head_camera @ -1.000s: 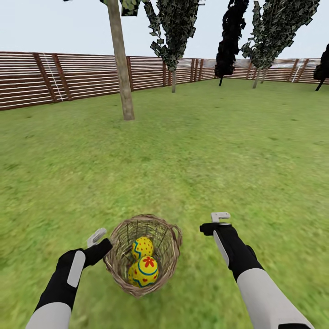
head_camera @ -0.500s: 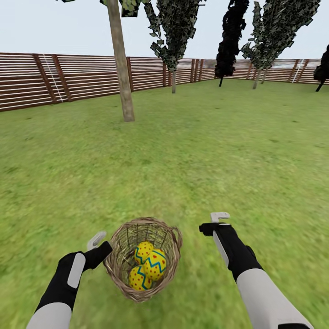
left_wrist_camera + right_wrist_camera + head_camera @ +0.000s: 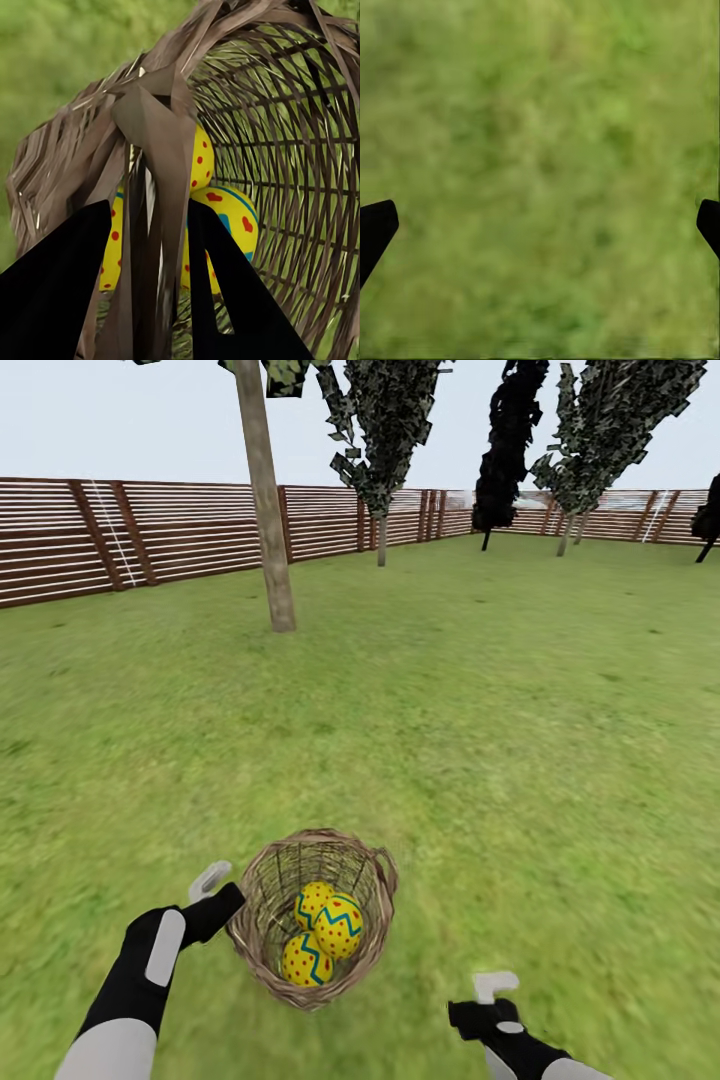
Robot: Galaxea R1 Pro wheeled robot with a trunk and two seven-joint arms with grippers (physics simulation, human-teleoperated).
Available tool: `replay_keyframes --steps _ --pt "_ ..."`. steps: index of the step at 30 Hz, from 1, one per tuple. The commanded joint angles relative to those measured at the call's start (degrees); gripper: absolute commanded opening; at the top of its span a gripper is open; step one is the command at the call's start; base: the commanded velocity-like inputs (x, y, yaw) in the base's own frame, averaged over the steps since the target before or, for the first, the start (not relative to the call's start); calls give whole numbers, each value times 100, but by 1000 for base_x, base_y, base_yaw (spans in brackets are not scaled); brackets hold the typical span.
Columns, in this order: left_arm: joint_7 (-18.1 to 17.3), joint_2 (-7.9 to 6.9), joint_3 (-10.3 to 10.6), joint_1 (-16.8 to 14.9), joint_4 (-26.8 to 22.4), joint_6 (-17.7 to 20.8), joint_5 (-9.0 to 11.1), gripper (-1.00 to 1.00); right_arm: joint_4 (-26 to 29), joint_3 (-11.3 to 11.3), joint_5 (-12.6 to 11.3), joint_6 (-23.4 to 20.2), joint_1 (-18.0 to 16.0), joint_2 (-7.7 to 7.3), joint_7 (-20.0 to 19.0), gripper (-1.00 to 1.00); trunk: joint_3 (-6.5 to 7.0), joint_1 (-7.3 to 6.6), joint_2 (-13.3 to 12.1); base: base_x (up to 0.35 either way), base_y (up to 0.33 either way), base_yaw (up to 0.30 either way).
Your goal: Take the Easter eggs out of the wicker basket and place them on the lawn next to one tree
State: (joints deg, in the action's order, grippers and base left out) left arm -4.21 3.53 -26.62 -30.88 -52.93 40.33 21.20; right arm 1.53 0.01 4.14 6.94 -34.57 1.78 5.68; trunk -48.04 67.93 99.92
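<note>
Gripping the wicker basket (image 3: 312,920) by its rim, the left gripper (image 3: 146,292) carries all three Easter eggs (image 3: 327,940) above the lawn (image 3: 480,740), while the right gripper (image 3: 490,1000), spread wide and empty, has dropped back, so unloading near the tree (image 3: 265,500) is judged pending.

small round brown woven wicker basket (image 3: 268,930): rough, open-weave, matt | yellow eggs with blue zigzags (image 3: 338,926): smooth, slightly glossy | brown slatted wooden fence (image 3: 180,530): matt | mottled green grass lawn (image 3: 480,710): rough

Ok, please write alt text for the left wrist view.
The left gripper is closed on the braided rim of the tilted wicker basket. Yellow Easter eggs with red dots lie inside, and blurred green lawn lies behind.
</note>
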Motion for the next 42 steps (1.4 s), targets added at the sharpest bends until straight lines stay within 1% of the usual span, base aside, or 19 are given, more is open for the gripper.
replay_keyframes --steps 1,2,5,7,9,15,29,30,31,33,35,42 --pt "-44 2 -34 -6 -20 38 42 -100 -17 8 45 12 192 -67 30 100 15 -20 -40 315 92 0" --pt "-44 0 -36 -6 -31 41 42 -100 -34 8 41 4 262 -86 30 100 33 -42 -80 306 84 0" --pt "-38 -1 -36 -13 -106 68 42 -100 -180 16 69 -10 520 -57 30 100 87 -108 -200 283 18 0" --pt "-43 -1 -43 -14 -242 382 40 -100 -191 17 81 -7 729 -42 30 100 123 -152 -280 223 1 0" --pt "-44 -95 -45 -14 -264 471 42 -100 -181 17 103 1 854 -38 30 100 159 -196 -361 191 0 0" --pt "-45 -155 -45 -14 -261 484 42 -100 -171 17 70 14 882 -30 -4 100 266 -327 -601 184 0 0" --pt "-45 -190 -70 -14 -262 484 39 -100 -188 -1 19 9 904 -42 -14 100 518 -635 -1163 184 0 0" --pt "-45 -225 -83 -14 -259 484 41 -100 -191 -1 27 9 947 -73 -14 100 536 -657 -1203 184 0 0" --pt "-46 -238 -87 -14 -255 484 42 -100 -195 -1 31 9 1064 -82 -14 100 554 -679 -1243 184 0 0" --pt "-46 -246 -89 -14 -253 484 42 -100 -193 -1 32 2 1500 -87 -7 100 589 -723 -1323 184 0 0" --pt "-45 -248 -89 -14 -253 484 42 -100 -207 2 30 2 1715 -88 -5 100 625 -767 -1403 183 0 0" --pt "-45 -256 -89 -14 -256 484 42 -100 -215 1 26 9 1752 -90 -5 100 751 -920 -1684 158 0 0"
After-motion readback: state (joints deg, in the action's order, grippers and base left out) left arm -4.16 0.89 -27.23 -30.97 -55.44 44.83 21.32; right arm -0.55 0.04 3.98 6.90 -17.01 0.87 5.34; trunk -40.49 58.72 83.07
